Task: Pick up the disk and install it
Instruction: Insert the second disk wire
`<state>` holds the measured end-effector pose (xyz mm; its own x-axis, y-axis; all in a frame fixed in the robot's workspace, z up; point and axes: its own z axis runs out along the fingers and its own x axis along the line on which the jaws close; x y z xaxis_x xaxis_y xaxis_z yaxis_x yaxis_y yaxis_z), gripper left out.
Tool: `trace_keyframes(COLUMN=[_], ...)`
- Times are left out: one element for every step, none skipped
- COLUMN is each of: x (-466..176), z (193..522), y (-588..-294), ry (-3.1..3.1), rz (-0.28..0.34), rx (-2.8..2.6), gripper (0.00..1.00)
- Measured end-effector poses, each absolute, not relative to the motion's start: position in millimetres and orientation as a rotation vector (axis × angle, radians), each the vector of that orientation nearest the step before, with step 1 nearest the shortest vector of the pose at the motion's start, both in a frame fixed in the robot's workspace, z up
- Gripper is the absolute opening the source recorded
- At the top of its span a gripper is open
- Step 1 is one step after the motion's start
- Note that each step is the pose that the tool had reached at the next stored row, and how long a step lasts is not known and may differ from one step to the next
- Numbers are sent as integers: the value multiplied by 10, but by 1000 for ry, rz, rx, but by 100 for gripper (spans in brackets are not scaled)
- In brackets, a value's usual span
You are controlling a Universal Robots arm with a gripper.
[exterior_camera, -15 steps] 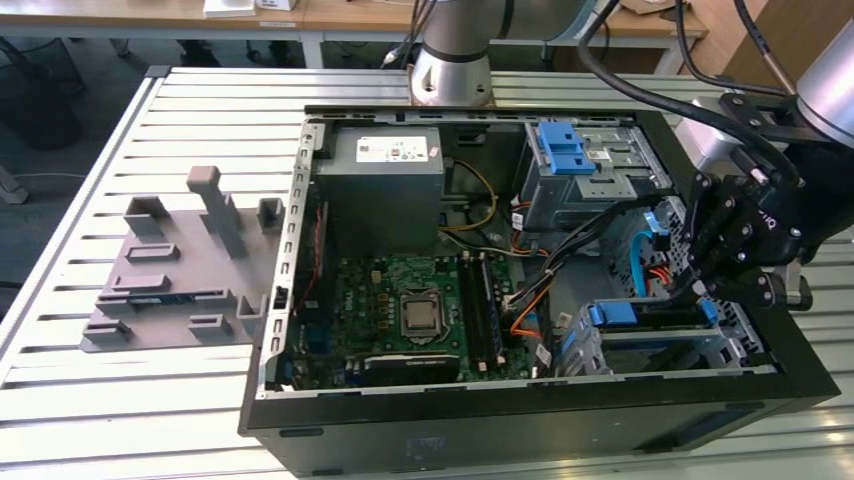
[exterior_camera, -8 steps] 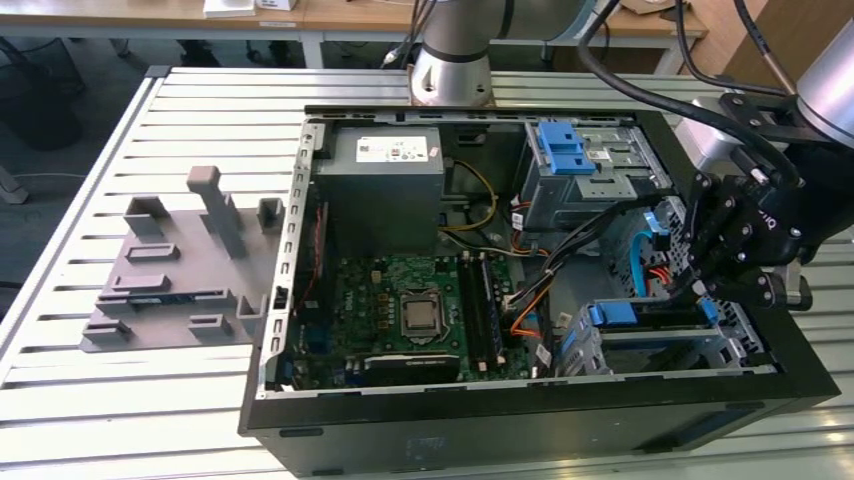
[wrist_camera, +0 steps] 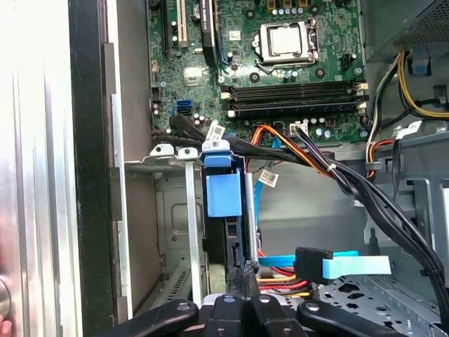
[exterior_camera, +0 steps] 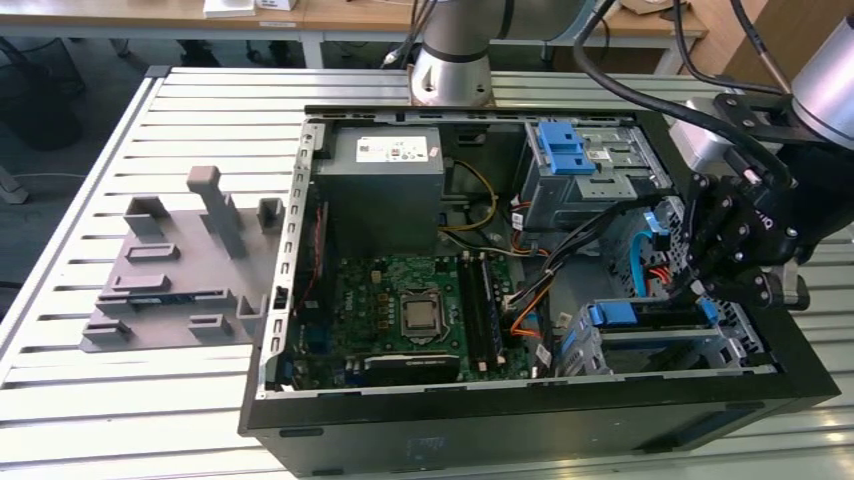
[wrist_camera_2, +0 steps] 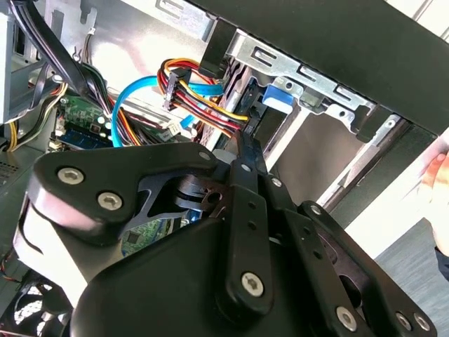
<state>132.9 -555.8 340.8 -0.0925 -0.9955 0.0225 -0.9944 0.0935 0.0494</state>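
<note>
On the exterior view's left, a grey moulded fixture sits on the slatted desk, with bare slats all round it. Just beside its right edge stands the open computer case, its black wall running along the near side. Inside, the grey power-supply box lies at the far left corner. The motherboard is below it, flat and uncovered. Further right, the drive bay with its blue latch sits against the far wall, and loose cables cross the gap beneath it.

At the near right corner is a metal cage. The disk stands on edge in one of its slots, blue bracket outward. In the first wrist view the disk is hemmed by the cage's uprights, with an open slot beside it.

The hand hangs over that cage. In both wrist views the hand is narrow, fingertips drawn together at the disk's edge; whether they pinch it cannot be told.
</note>
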Motion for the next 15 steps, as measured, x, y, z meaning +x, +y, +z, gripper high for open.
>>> trace_keyframes(x=[1327, 1328, 1327, 1327, 1327, 1327, 1327, 1327, 1326, 1327, 1327, 1326, 1322, 1310, 1292], z=[3413, 3421, 3430, 3442, 3457, 3471, 3479, 3478, 3478, 3479, 3481, 3482, 3483, 3484, 3484], y=[-5558, -5558, -5558, -5558, -5558, -5558, -5558, -5558, -5558, -5558, -5558, -5558, -5558, -5557, -5557], ry=[-2286, -2285, -2285, -2286, -2286, -2286, -2286, -2286, -2286, -2286, -2286, -2286, -2286, -2288, -2292], rz=[-33, -32, -32, -33, -32, -33, -33, -33, -33, -33, -33, -33, -32, -27, -20], rx=[2082, 2082, 2082, 2082, 2082, 2082, 2082, 2082, 2082, 2082, 2082, 2082, 2082, 2084, 2088], gripper=[11, 11, 11, 11, 11, 11, 11, 11, 11, 11, 11, 11, 11, 11, 11])
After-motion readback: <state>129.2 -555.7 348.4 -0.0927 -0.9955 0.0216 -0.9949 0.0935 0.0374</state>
